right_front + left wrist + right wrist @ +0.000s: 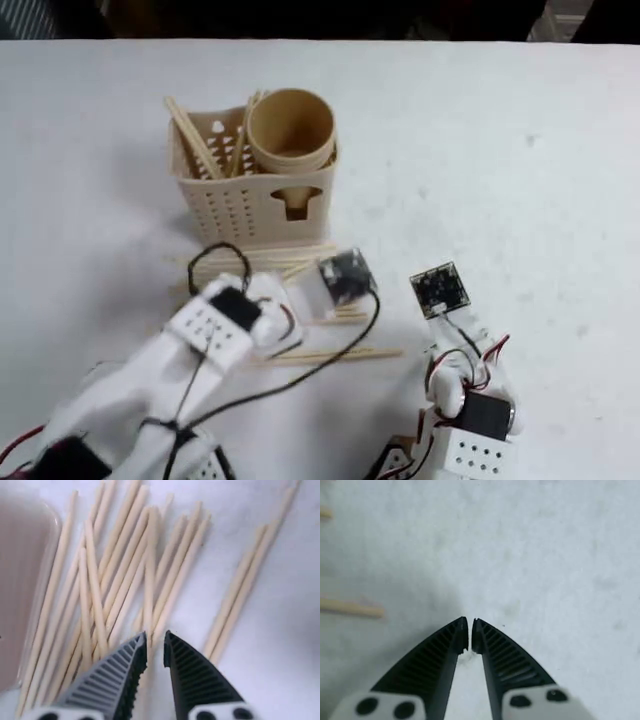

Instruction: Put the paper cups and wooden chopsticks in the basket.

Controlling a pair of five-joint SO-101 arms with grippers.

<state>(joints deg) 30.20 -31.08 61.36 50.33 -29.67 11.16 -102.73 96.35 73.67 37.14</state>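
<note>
In the high view, a pale slotted basket (245, 205) stands upright on the white counter (520, 150). A stack of paper cups (290, 125) sits inside it at one side. A few chopsticks (195, 140) lean in the basket's other side, their ends sticking out over the rim. A heap of loose chopsticks (290, 258) lies on the counter just in front of the basket. The left arm (210, 330) comes in over this heap. One more pair of sticks (345, 353) lies nearer the arms, a little apart from the heap. The right arm (470, 415) sits off to the side, well away from the basket and cups.

In the left wrist view, the left hand (156, 642) hangs low over the heap. Its two ribbed fingers (120, 680) are a narrow slit apart. Many sticks fan out on the counter ahead of the fingertips, crossing one another. One stick (150, 570) runs straight toward the slit and passes under it. Whether the fingers touch it cannot be told. Two sticks (240, 590) lie side by side, off to one side of the hand and clear of the heap.

In the right wrist view, the right hand (470, 625) points down at bare counter. Its fingertips are pressed almost together and hold nothing. A stick end (350, 607) lies off to one side of the hand, apart from it.
</note>
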